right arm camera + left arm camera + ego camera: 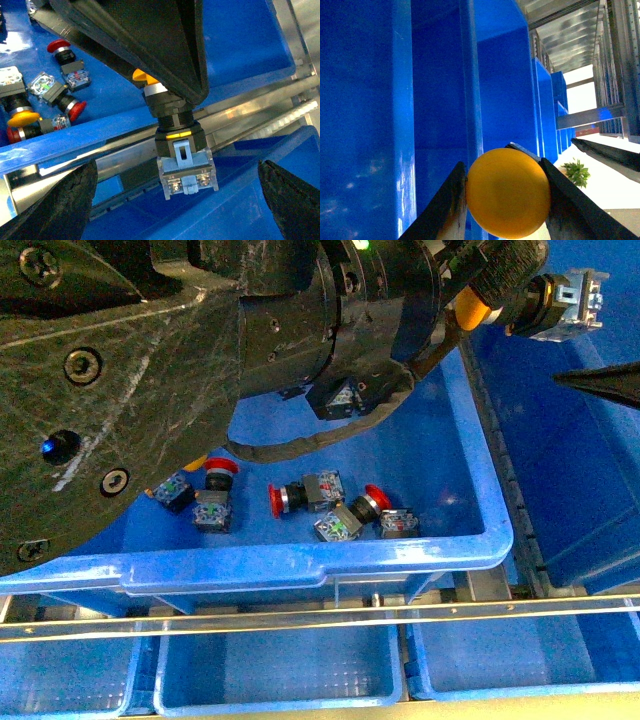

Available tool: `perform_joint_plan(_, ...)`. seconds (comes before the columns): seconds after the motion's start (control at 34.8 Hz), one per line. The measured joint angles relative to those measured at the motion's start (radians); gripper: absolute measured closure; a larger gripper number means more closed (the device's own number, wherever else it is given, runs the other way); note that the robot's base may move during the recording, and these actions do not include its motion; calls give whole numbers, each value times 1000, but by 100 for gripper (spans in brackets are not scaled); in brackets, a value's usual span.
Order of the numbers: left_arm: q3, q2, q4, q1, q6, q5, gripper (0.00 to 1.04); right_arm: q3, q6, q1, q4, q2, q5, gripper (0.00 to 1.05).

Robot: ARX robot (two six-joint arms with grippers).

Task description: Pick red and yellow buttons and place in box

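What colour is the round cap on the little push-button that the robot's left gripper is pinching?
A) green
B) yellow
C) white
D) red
B: the left gripper is shut on the push-button with a domed yellow cap, which sits pinched between its dark fingers.
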Motion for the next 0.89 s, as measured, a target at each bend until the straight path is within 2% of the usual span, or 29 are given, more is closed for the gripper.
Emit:
perform_joint_plan(0.23,-3,-4,0,5,0,2,72,21,19,26,49,64,18,7)
perform_joint_plan(0.81,-11,-4,2,15,0,15,72,56,17,1,98,146,37,7)
perform_joint_plan(0.89,-11,-4,1,16,0,15,72,57,17,1,98,148,38,16)
